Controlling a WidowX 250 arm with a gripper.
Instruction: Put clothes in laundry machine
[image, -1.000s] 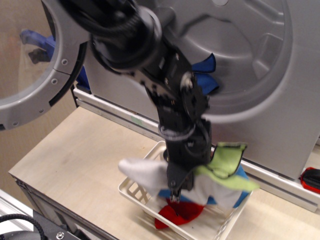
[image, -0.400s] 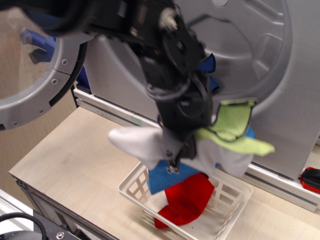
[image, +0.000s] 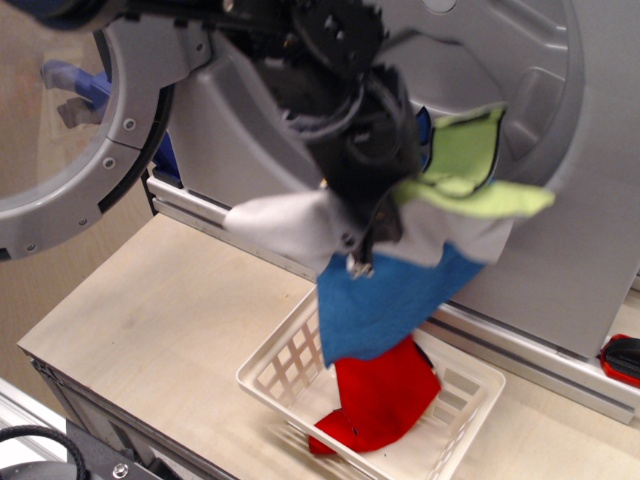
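Four limp cloths hang bunched from one closed gripper (image: 360, 262)
White cloth (image: 285, 228) left, blue cloth (image: 385, 305) and red cloth (image: 380, 395) centre, green cloth (image: 465, 165) right, above the basket (image: 290, 360), near the laundry machine (image: 520, 90); light, soft, slippery; judged best pinched at the gathered top

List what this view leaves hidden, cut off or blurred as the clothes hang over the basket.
- Gripper: finger tips blurred where the white cloth meets the blue; the grip still reads as nearly shut.
- Drum of the laundry machine: the arm and the lime green cloth cover much of it.
- Red cloth: its top hides behind the blue cloth.
- White basket: near edge cut off by the frame bottom.
- Arm: motion-blurred.
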